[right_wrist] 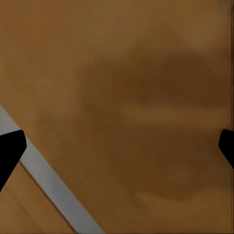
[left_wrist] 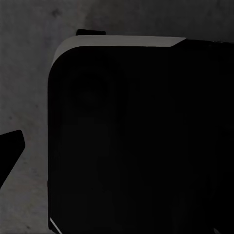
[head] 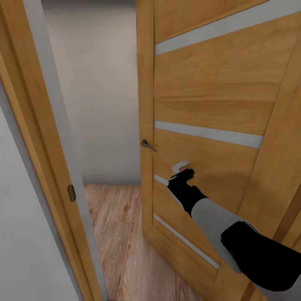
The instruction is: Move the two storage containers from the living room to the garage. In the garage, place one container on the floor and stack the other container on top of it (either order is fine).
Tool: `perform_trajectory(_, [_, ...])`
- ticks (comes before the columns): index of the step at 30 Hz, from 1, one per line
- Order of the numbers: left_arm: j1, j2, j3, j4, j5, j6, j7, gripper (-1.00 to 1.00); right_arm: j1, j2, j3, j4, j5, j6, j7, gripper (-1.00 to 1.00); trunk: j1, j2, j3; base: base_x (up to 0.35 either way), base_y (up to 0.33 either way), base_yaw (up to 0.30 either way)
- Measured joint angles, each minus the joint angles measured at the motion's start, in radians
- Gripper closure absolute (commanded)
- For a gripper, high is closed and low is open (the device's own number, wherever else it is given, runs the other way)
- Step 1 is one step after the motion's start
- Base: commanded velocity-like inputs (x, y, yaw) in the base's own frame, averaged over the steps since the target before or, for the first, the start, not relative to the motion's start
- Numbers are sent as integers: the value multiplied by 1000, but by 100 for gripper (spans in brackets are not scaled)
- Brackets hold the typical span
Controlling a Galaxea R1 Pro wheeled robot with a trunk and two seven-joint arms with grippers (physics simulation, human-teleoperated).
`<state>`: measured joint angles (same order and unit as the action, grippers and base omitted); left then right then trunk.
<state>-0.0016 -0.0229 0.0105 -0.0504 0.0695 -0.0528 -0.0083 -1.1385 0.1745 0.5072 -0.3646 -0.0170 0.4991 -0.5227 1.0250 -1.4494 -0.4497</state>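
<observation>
Wooden door (head: 209, 96) stands ajar, pale grey horizontal strips (head: 209, 133) across it, metal lever handle (head: 147, 145) on its edge. Wood door frame (head: 37, 138) opposite, small dark latch plate (head: 71, 192) set in it. Through the gap: plain beige wall (head: 100, 92), wood-plank floor (head: 121, 234). Light dim, even.

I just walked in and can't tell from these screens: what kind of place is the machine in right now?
Likely a doorway inside a house. A wooden door with pale stripes and a lever handle stands partly open beside its frame; wood-plank flooring and a plain wall lie beyond. The right gripper is against the door.
</observation>
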Motion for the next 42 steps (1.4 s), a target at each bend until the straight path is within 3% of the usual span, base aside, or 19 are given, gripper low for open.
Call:
perform_trajectory(12, [0,0,-1,0,-1,-1,-1,-100,-3,0,4,0,21,9,-8,-100,0,0,0,143,-65,0])
perform_trajectory(18, [0,0,-2,0,-1,-2,-1,-100,-4,0,6,-1,-2,0,-32,-100,0,0,0,20,-8,0])
perform_trajectory(27, [0,0,-1,0,-1,-1,-1,-100,-3,0,3,-10,-6,9,-87,-100,0,0,0,1,0,0])
perform_trajectory(33, [0,0,0,0,-1,-1,-1,-100,-4,0,8,-20,20,22,-115,-100,0,0,0,0,0,0])
perform_trajectory(42, [0,0,0,0,0,-1,-1,-100,-5,0,13,-55,24,48,-110,-100,0,0,0,0,0,0])
